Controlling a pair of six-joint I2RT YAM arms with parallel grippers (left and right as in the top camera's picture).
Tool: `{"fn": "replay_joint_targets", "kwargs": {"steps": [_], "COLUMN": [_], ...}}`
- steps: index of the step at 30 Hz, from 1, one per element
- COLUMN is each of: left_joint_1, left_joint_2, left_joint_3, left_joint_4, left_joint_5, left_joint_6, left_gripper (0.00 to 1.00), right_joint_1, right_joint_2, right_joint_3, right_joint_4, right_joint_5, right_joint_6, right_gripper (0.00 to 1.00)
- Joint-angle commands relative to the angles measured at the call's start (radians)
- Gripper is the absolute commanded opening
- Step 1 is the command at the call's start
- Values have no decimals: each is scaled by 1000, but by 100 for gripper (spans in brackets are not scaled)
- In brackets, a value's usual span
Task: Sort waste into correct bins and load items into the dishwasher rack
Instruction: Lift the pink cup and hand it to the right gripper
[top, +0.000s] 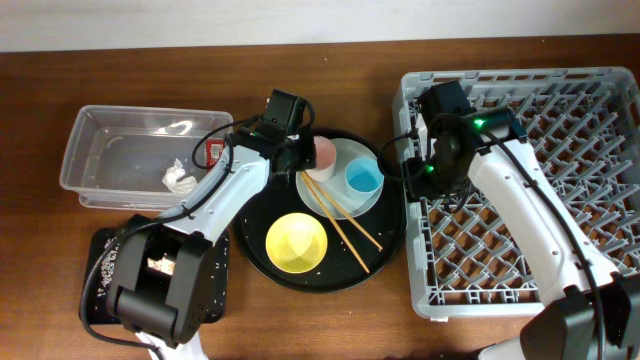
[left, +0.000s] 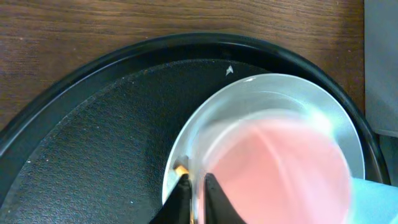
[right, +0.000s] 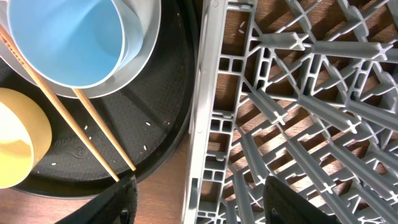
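Note:
My left gripper (left: 196, 200) is shut on the rim of the white cup with pink inside (left: 273, 174), over the pale plate (left: 280, 93). Overhead, the cup (top: 322, 153), blue cup (top: 364, 179) and chopsticks (top: 340, 215) are on the plate (top: 352, 153), with the yellow bowl (top: 296, 243) beside it. My right gripper (right: 202, 202) is open and empty over the left edge of the grey rack (right: 298, 93), next to the blue cup (right: 62, 37) and chopsticks (right: 81, 118). The carrot is out of view.
The dishes sit on a big round black tray (top: 385, 250). The clear tub (top: 100, 150) holds a white tissue (top: 181, 181) and a red wrapper (top: 212, 152). The flat black tray (top: 105, 270) holds beige scraps (top: 158, 264). The rack (top: 540, 200) fills the right side.

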Motion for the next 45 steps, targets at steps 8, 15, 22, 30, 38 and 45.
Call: {"fn": "replay_joint_targets", "kwargs": {"steps": [8,15,22,30,38,45], "left_joint_1": [6,256,249,138,140,140], "left_joint_2": [-14,-90,-90,-90,-90,-90], "left_joint_3": [187,381,381,381,381,381], "left_joint_4": [24,-370,-386,-330,-331,-476], "left_joint_5": [-10,835,1387,1466,1457,1313], "left_joint_6": [3,166,325,324,325,397], "left_gripper": [1,0,0,0,0,0], "right_joint_1": [-1,-87,-163,-163,-164,-230], "right_joint_2": [-17,-69,-87,-87,-87,-88], "right_joint_3": [1,253,321,319,319,320], "right_joint_4": [-4,-180,-174,-161,-146,-3], "right_joint_5": [-3,-484,-999,-1069,-1069,-1077], "right_joint_6": [-13,-335,-525,-573,-573,-511], "right_gripper": [64,84,98,98,62,57]}}
